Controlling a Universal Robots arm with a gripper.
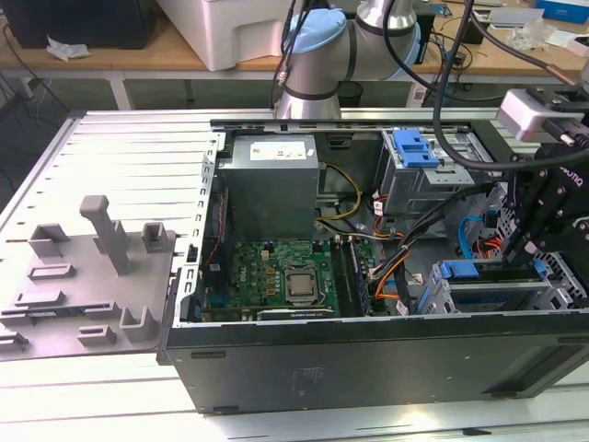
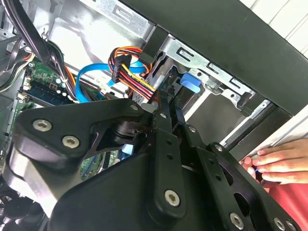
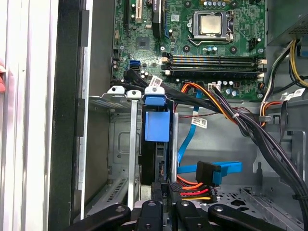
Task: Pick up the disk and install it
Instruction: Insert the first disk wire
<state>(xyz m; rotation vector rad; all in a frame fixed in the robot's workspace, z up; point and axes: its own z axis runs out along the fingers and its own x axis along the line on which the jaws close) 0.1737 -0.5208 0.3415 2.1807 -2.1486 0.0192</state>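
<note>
- The disk (image 3: pixel 157 126) stands on edge in a slot of the grey drive cage (image 3: pixel 120 103), and in the first wrist view its blue carrier bracket faces the camera.
- On the exterior view's clock, that cage sits at 3 o'clock from the motherboard (image 1: pixel 276 276), tight against the near wall of the open computer case (image 1: pixel 368 359).
- The gripper (image 1: pixel 523 262) hangs right over the cage and meets the disk's end in both wrist views. Its jaws are pinching the disk.
- Just beside the disk a blue data cable (image 3: pixel 211 169) curls past, next to a bundle of orange, red and yellow power wires (image 2: pixel 130 67).
- A person's hand (image 2: pixel 274 163) is clear of the case, beyond a strip of the table top.
- From the motherboard, the power supply (image 1: pixel 273 184) lies at 12 o'clock and a blue latch piece (image 1: pixel 414 147) tops another cage at 2 o'clock.
- A grey fixture plate (image 1: pixel 92 276) lies outside the case at 9 o'clock.
</note>
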